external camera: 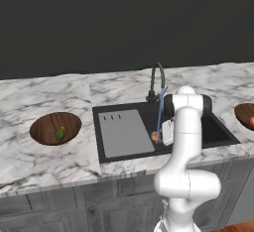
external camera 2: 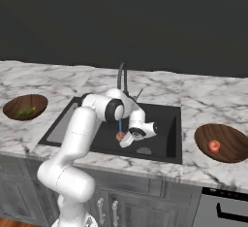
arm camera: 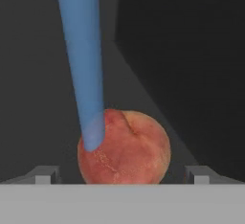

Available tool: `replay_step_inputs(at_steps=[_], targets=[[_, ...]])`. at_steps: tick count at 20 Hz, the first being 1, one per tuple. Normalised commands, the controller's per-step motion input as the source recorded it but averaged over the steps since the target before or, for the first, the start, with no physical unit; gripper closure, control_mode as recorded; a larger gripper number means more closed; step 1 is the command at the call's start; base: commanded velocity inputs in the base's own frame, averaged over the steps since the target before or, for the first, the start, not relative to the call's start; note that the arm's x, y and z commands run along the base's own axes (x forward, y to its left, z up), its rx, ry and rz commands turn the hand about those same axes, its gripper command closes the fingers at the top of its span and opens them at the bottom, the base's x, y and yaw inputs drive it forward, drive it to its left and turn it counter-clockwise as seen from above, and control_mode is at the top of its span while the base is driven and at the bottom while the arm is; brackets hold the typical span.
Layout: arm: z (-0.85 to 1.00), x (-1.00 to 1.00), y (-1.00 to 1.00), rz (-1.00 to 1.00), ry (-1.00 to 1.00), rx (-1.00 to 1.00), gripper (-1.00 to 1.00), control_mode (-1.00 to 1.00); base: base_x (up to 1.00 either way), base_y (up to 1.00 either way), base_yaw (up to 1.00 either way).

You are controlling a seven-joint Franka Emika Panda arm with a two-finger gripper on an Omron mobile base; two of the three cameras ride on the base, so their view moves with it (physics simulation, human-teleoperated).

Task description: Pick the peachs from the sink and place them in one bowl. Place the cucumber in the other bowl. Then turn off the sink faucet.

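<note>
The white arm's two-finger gripper (arm camera: 122, 175) is lowered into the wide rectangular black sink (external camera 2: 167, 124) with its jaws spread wide, one to each side of a small round orange-red peach with a paler patch (arm camera: 125, 147). The fruit sits squarely between the fingertips but is not clamped yet. That straddling pose looks like the set-up for closing on the second fruit, since another round orange-red peach (external camera 2: 213, 146) already lies in the brown wooden bowl (external camera 2: 231, 141) far off to the gripper's right on the white-grey marble counter (external camera 2: 203, 95). The short oblong dark-green cucumber (external camera: 60, 133) is likewise sorted, resting in the other brown wooden bowl (external camera: 47, 125) well away on the gripper's left. The thin dark gooseneck faucet (external camera: 157, 80) stands just behind the hand and is evidently still on. Its blue water stream (arm camera: 82, 65) falls right onto the fruit ahead of the fingers. The hand view alone shows the open jaws flanking the fruit. The right base view shows the filled bowl whole. The left base view cuts that bowl at its edge but shows the grey ribbed drainboard panel (external camera: 124, 132) beside the gripper.
</note>
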Motion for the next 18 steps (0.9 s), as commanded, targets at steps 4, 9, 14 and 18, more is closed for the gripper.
replay_step_inputs(at_steps=[4,9,14,18], targets=[[-0.3,0.26,0.15,0.0,0.0,0.0,-1.0,-1.0,0.0,0.0,0.0],[-0.27,0.17,0.26,0.0,0.02,0.0,-1.0,-1.0,0.0,0.0,0.0],[-0.23,0.14,0.55,-0.01,0.02,0.0,-1.0,-1.0,0.0,0.0,0.0],[-0.21,0.03,0.73,-0.13,0.0,0.0,-1.0,-1.0,0.0,0.0,0.0]])
